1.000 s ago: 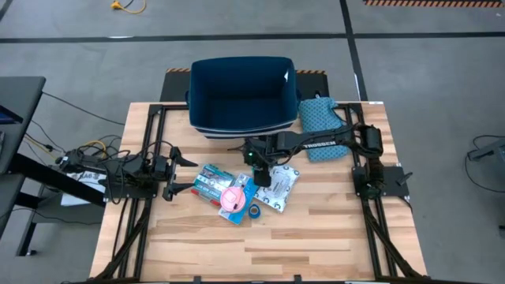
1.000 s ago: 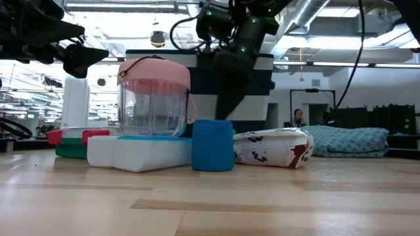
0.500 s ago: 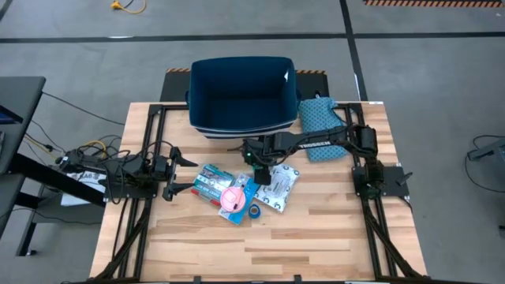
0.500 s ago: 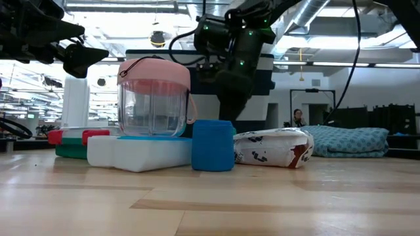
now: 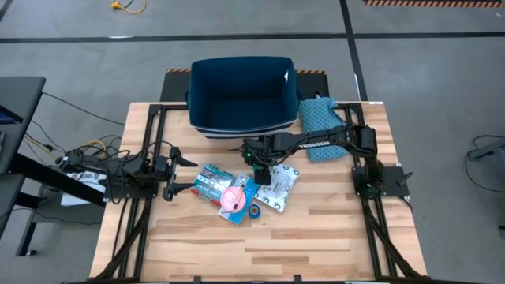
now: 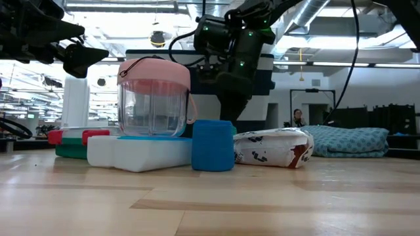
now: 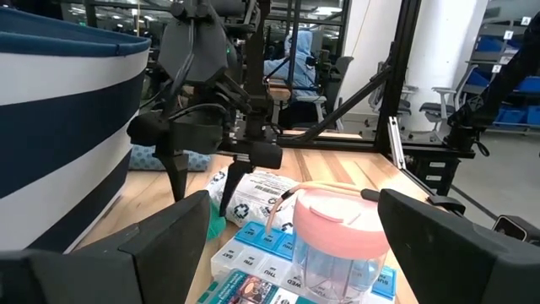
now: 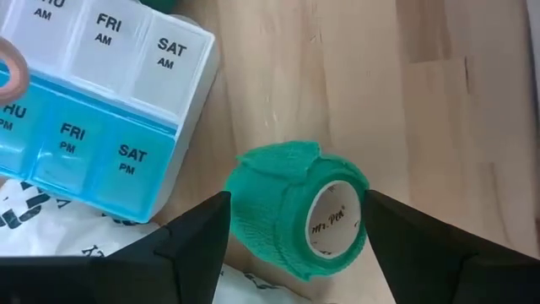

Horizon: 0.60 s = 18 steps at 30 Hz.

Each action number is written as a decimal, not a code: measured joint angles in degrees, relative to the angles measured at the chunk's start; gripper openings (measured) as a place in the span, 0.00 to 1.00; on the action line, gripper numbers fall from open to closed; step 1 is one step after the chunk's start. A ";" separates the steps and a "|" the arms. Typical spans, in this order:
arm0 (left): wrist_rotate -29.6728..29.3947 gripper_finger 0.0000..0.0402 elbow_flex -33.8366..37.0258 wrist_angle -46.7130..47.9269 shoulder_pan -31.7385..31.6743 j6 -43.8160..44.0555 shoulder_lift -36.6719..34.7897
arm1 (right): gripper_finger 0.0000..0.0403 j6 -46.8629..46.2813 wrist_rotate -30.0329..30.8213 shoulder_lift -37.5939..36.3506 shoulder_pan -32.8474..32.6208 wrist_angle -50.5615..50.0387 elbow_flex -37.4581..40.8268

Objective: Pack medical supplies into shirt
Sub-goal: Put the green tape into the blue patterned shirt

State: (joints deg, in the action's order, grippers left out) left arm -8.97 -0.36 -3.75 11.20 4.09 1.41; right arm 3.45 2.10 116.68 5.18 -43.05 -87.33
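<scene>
Right hand (image 8: 287,245) open astride teal roll (image 8: 297,221).

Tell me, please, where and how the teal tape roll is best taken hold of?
Grip the teal tape roll across its soft curved outer wall, coming down from above. It lies tipped on the table, its cardboard core facing sideways, beside the pill organizer. The right claw hangs open, a finger on each side of it, so closing there should hold it.

Teal tape roll (image 8: 295,219), blue-and-white pill box (image 8: 93,110), pink-lidded clear cup (image 6: 154,98), navy white-striped bin (image 5: 242,95).
</scene>
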 joint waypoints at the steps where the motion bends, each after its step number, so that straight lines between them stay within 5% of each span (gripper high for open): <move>1: 0.00 0.83 0.00 0.00 0.02 -0.08 0.00 | 0.64 -0.01 0.46 0.07 -0.01 0.02 0.00; 9: -0.02 0.83 0.00 0.00 0.00 -0.25 0.00 | 0.53 0.01 2.53 3.83 -1.62 0.94 -0.36; 18: -0.02 0.83 -0.02 0.02 0.02 -0.25 0.09 | 0.28 0.01 3.10 3.50 -2.38 -0.36 0.08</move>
State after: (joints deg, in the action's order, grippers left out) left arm -8.99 -0.38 -3.73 11.22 3.84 1.50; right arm 3.47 5.20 120.18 2.80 -43.40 -87.25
